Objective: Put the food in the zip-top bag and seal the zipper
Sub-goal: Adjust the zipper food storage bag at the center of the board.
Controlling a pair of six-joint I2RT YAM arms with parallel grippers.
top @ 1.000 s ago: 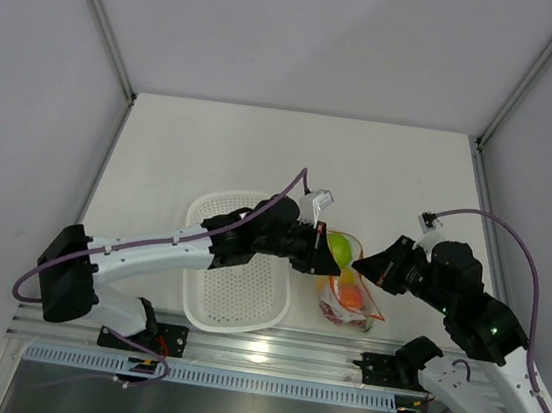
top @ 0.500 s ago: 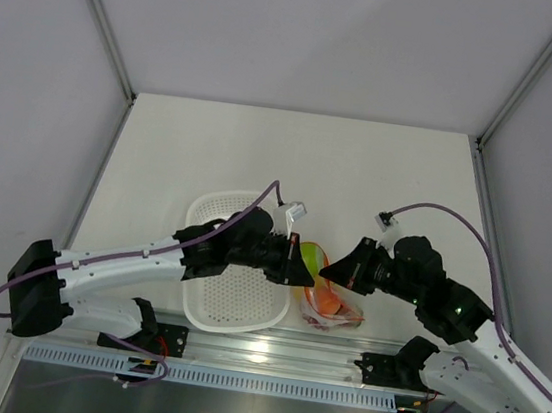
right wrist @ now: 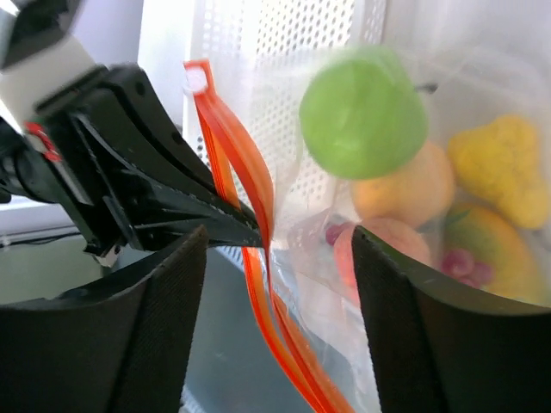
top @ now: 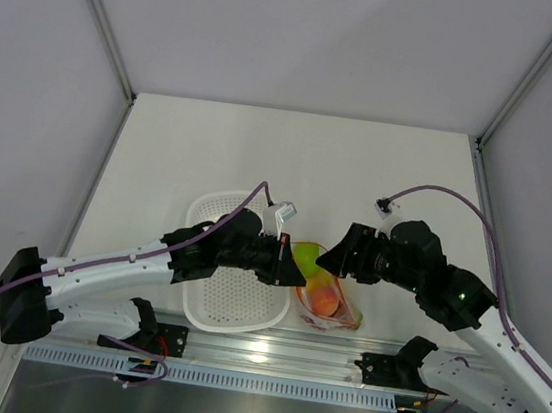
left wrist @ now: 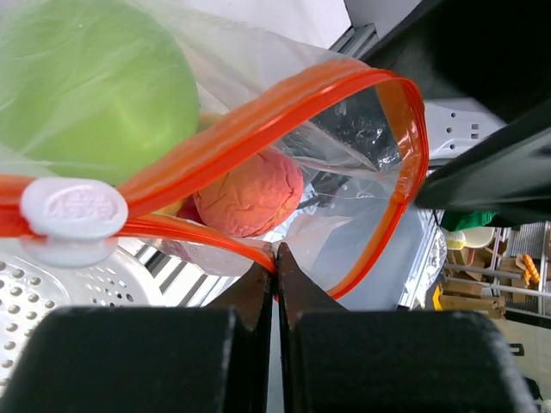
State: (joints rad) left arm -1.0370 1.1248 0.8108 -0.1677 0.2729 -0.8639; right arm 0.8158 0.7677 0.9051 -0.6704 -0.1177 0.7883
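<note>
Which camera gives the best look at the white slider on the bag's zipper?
The left wrist view: the white slider sits close and sharp on the orange zipper. The right wrist view shows it only as a small pale tab at the strip's far end; in the top view it is too small to find.

A robotics lab cell: white table boxed in by plain grey panels on aluminium framing

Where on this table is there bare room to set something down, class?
Free: the far table stretch, between back wall and basket. Crowded: the near edge, where basket, zip-top bag, left claw and right claw meet.
</note>
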